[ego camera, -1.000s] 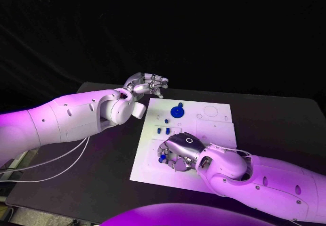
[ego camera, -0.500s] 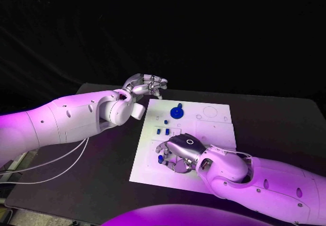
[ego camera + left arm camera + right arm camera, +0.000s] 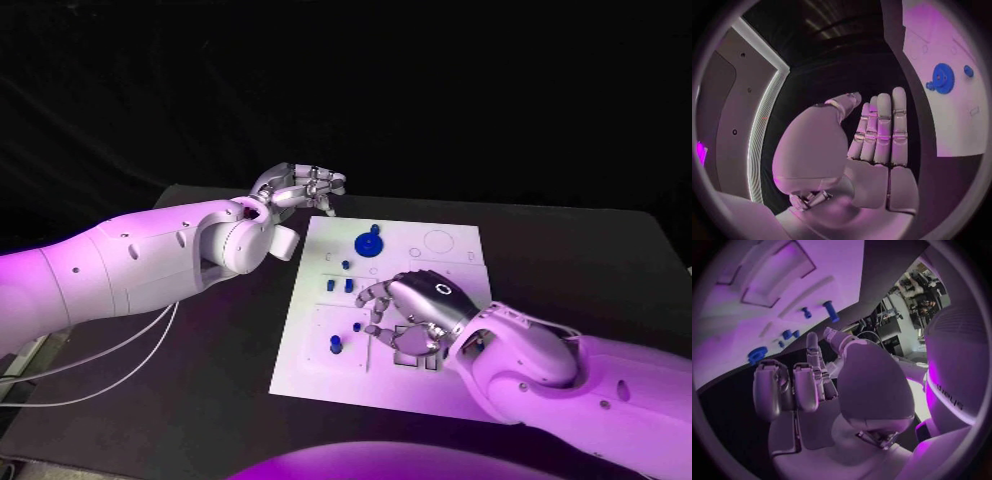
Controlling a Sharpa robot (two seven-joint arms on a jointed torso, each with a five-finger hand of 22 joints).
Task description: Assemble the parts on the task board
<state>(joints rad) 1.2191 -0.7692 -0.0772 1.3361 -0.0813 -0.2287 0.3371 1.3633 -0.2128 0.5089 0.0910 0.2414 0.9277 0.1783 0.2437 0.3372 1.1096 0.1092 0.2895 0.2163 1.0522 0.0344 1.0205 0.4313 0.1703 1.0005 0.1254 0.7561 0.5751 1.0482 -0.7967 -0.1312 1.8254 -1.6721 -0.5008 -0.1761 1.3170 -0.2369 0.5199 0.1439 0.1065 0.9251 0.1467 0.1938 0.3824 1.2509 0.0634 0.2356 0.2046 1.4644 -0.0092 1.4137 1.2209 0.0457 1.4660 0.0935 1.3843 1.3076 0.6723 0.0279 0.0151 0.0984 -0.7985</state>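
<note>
The right hand hovers over the middle of the task board, fingers curled and apart; it seems to hold nothing, though its underside is hidden. Just left of it in the frame lie small blue parts, and a blue gear sits above it near the board's top edge. The left hand is off the board's upper left corner, fingers straight, released and empty.

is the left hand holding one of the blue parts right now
No, the left hand holds nothing, fingers straight and palm bare in its wrist view, while the blue gear lies on the task board.
</note>
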